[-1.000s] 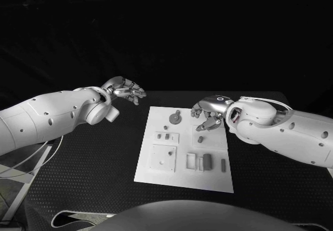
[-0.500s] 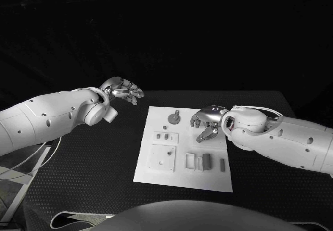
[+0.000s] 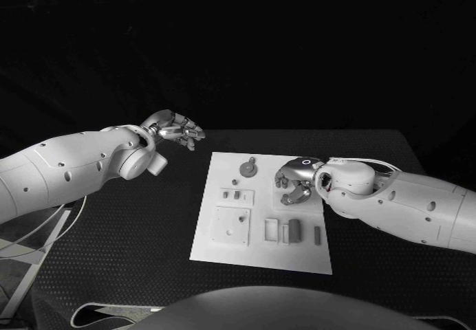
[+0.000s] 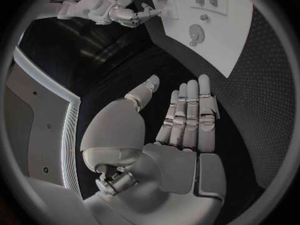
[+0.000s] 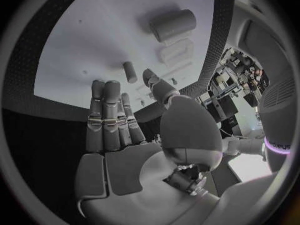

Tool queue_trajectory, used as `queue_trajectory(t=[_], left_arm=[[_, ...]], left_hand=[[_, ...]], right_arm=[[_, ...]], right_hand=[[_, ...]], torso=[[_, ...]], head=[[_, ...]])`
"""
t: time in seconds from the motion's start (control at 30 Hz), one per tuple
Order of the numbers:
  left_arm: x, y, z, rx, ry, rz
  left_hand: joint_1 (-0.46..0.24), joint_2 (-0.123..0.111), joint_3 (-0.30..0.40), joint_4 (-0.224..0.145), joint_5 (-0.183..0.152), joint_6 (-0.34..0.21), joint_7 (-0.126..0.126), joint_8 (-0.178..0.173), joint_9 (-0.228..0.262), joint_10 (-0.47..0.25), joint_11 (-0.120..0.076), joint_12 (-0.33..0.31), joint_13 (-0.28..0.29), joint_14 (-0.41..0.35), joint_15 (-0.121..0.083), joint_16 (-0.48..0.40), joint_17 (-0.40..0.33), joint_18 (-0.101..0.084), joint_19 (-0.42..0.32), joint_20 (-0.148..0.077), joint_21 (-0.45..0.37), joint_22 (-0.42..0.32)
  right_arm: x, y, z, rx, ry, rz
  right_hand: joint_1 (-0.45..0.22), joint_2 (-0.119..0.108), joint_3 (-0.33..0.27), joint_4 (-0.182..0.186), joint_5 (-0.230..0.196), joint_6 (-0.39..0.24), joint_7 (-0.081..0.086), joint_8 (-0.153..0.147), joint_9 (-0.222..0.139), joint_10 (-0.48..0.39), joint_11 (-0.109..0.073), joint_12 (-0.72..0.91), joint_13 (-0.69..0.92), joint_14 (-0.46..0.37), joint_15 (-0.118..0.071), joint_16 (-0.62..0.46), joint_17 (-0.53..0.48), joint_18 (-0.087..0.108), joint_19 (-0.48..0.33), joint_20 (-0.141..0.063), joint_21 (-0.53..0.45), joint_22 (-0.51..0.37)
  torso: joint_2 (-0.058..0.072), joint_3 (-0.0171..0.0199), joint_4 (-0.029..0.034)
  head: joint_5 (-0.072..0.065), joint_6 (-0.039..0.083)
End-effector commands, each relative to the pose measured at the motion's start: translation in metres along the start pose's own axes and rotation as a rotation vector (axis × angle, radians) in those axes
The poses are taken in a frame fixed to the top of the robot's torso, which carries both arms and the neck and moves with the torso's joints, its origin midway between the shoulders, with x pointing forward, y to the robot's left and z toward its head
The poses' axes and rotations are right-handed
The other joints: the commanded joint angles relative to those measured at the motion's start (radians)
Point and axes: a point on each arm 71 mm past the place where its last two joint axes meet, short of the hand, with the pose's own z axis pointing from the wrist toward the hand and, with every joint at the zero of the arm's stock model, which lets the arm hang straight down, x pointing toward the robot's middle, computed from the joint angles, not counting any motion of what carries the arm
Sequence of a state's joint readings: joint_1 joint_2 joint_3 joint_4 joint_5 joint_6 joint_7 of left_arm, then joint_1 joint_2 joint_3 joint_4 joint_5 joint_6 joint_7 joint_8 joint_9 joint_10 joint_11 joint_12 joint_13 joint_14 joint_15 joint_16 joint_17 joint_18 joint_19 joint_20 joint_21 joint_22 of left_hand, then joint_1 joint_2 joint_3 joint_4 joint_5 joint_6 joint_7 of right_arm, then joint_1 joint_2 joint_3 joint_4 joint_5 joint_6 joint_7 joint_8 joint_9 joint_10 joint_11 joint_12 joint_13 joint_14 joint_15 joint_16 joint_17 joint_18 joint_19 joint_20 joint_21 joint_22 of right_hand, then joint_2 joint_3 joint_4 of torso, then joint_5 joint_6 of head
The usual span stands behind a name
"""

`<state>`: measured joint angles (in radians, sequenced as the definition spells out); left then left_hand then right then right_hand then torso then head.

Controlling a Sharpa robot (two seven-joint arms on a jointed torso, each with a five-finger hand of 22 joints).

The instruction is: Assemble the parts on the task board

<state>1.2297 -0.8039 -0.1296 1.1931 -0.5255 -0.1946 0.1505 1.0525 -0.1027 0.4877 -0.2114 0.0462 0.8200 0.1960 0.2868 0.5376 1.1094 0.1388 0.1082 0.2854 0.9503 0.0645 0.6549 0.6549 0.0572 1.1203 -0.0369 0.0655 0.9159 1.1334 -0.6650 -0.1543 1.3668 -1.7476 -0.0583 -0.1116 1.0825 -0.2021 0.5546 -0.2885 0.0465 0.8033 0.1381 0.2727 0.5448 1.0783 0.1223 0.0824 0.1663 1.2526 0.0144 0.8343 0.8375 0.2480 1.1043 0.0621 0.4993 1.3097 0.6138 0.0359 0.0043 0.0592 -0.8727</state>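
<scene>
Hovering over task board (image 3: 223, 244), right hand (image 3: 296, 180) empty, fingers apart; left hand (image 3: 179, 128) likewise, off-board.

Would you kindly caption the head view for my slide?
Right hand hovers open over the white task board and its small parts; left hand waits open beside it.

No text, label, brand, number or sign can be read in any of the views, except the brand name "sharpa" on the purple-lit ring in the right wrist view. The surfaces of the task board (image 3: 266, 218) and of the parts near the right hand (image 3: 296, 184) appear plain, and no marking is seen on the left hand (image 3: 177, 128).
</scene>
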Motion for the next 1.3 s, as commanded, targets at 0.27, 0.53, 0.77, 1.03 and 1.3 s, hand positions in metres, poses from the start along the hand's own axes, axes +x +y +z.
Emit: queue_trajectory(t=[0.27, 0.53, 0.77, 1.03, 1.3], left_arm=[[0.0013, -0.0017, 0.0007, 0.012, 0.009, -0.007], [0.0015, -0.0020, 0.0007, 0.013, 0.009, -0.007], [0.0016, -0.0021, 0.0009, 0.014, 0.009, -0.006], [0.0014, -0.0020, 0.0009, 0.014, 0.008, -0.006], [0.0012, -0.0018, 0.0008, 0.013, 0.008, -0.006]], left_hand=[[-0.002, 0.000, 0.000, 0.006, 0.004, -0.004, -0.002, 0.000, 0.000, -0.006, -0.003, 0.007, -0.001, 0.006, -0.003, -0.004, 0.001, 0.012, 0.007, 0.001, 0.004, -0.002], [-0.002, 0.000, -0.001, 0.006, 0.004, -0.004, -0.002, 0.000, 0.000, -0.006, -0.003, 0.007, -0.001, 0.006, -0.003, -0.004, 0.002, 0.012, 0.007, 0.001, 0.004, -0.002], [-0.002, 0.000, -0.001, 0.007, 0.004, -0.004, -0.002, 0.000, 0.000, -0.006, -0.003, 0.007, -0.002, 0.006, -0.003, -0.005, 0.003, 0.012, 0.007, 0.001, 0.004, -0.002], [-0.002, 0.000, -0.001, 0.007, 0.004, -0.004, -0.003, 0.000, 0.000, -0.006, -0.003, 0.008, -0.002, 0.006, -0.003, -0.005, 0.003, 0.012, 0.007, 0.001, 0.004, -0.002], [-0.002, 0.000, -0.001, 0.007, 0.004, -0.004, -0.003, 0.000, 0.000, -0.006, -0.003, 0.008, -0.002, 0.006, -0.003, -0.005, 0.004, 0.012, 0.007, 0.001, 0.004, -0.003]], right_arm=[[0.0089, 0.0002, 0.0021, -0.006, -0.033, -0.022], [0.0096, -0.0019, 0.0038, -0.002, -0.048, -0.018], [0.0129, 0.0022, 0.0051, -0.013, -0.037, -0.013], [0.0148, 0.0057, 0.0056, -0.024, -0.023, -0.008], [0.0154, 0.0047, 0.0054, -0.018, -0.020, -0.018]], right_hand=[[0.035, 0.043, -0.037, -0.004, 0.002, 0.058, 0.023, 0.032, 0.011, 0.090, -0.031, 0.039, 0.030, 0.042, -0.037, 0.053, 0.018, 0.014, 0.047, -0.023, 0.032, 0.021], [0.052, 0.076, -0.047, -0.005, 0.002, 0.094, 0.016, 0.046, 0.015, 0.125, -0.044, 0.053, 0.048, 0.043, -0.049, 0.066, 0.022, 0.014, 0.051, -0.027, 0.040, 0.020], [0.061, 0.099, -0.057, -0.005, 0.002, 0.128, 0.002, 0.059, 0.020, 0.160, -0.057, 0.066, 0.067, 0.049, -0.061, 0.077, 0.025, 0.014, 0.058, -0.031, 0.050, 0.020], [0.065, 0.105, -0.060, -0.005, 0.002, 0.138, -0.003, 0.061, 0.021, 0.170, -0.061, 0.069, 0.076, 0.050, -0.065, 0.080, 0.025, 0.014, 0.058, -0.033, 0.052, 0.020], [0.113, 0.126, -0.016, -0.002, 0.002, 0.160, -0.012, 0.066, 0.022, 0.187, -0.068, 0.073, 0.091, 0.050, -0.072, 0.084, 0.023, 0.013, 0.057, -0.035, 0.055, 0.019]], torso=[[0.000, 0.0005, -0.0010], [0.000, -0.0009, 0.0003], [0.000, 0.0001, -0.0011], [0.000, -0.0004, -0.0006], [0.000, -0.0004, -0.0004]], head=[[0.006, 0.000], [0.006, 0.000], [0.009, 0.000], [0.009, 0.000], [0.010, 0.000]])
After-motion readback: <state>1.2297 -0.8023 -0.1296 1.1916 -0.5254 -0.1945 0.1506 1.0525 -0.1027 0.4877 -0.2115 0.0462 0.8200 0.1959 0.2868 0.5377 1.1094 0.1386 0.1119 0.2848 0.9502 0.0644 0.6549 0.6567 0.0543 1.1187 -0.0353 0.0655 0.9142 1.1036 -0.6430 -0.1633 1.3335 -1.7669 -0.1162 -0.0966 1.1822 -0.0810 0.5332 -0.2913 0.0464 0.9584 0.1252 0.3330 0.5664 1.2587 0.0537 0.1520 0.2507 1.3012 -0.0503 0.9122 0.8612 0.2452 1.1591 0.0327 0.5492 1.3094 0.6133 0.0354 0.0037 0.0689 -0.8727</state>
